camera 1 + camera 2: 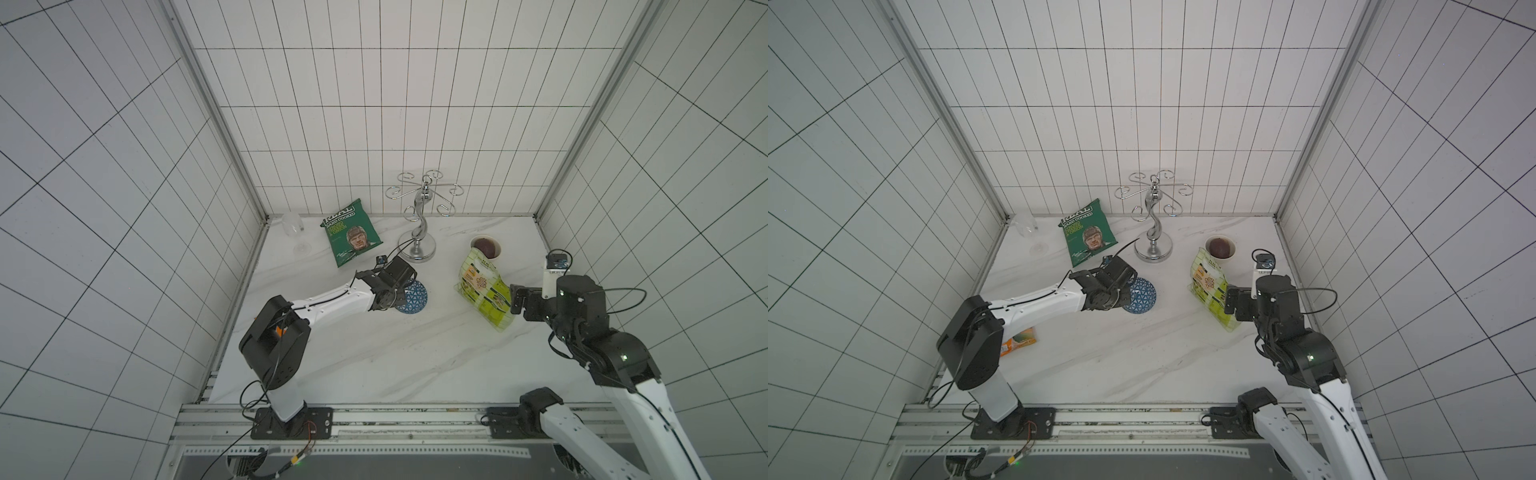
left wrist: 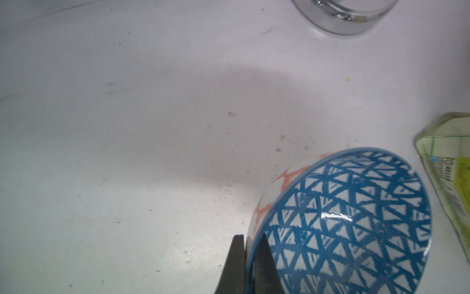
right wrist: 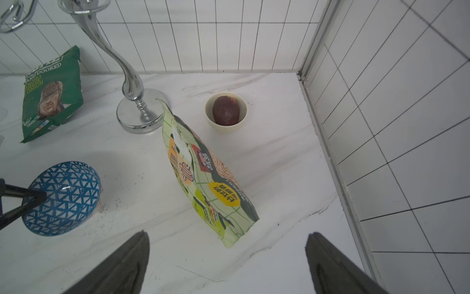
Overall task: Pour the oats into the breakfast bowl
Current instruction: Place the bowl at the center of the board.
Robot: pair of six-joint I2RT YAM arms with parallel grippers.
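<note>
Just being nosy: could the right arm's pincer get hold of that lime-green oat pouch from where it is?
Probably yes: the right pincer is wide open still some way from the oat pouch, with nothing between them.

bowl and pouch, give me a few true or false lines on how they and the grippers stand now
1. The left gripper is shut on the bowl's rim. True.
2. The right gripper grips the pouch. False: its jaws are open, not closed on the pouch.
3. The pouch lies flat. False: it stands, leaning.
4. The cream bowl holds something dark reddish-brown. True.
5. The crisp bag lies between bowl and pouch. False: it lies farther back, beside the stand.
</note>
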